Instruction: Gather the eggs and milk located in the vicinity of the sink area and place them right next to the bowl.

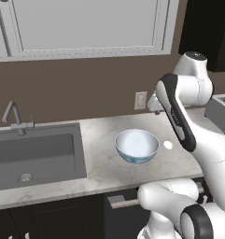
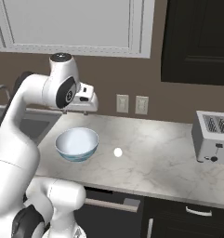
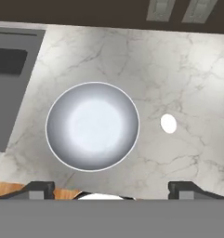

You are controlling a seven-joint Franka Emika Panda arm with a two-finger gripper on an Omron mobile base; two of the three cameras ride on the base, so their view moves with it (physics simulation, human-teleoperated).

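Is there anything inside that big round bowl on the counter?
No. The bowl looks empty from above in the hand view: just a smooth, pale inside. The egg lies on the counter beside it, apart from the rim. Whatever is under the bowl is hidden.

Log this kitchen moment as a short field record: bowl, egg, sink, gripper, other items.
bowl: wide glossy bowl, upright on the marble counter, nothing inside
egg: one small white egg lying on the counter beside the bowl, on the side away from the sink, not touching it
sink: dark grey basin with a silver tap; no item seen in it
gripper: above the counter near the bowl, fingers wide apart, holding nothing
other: toaster and wall outlets further along
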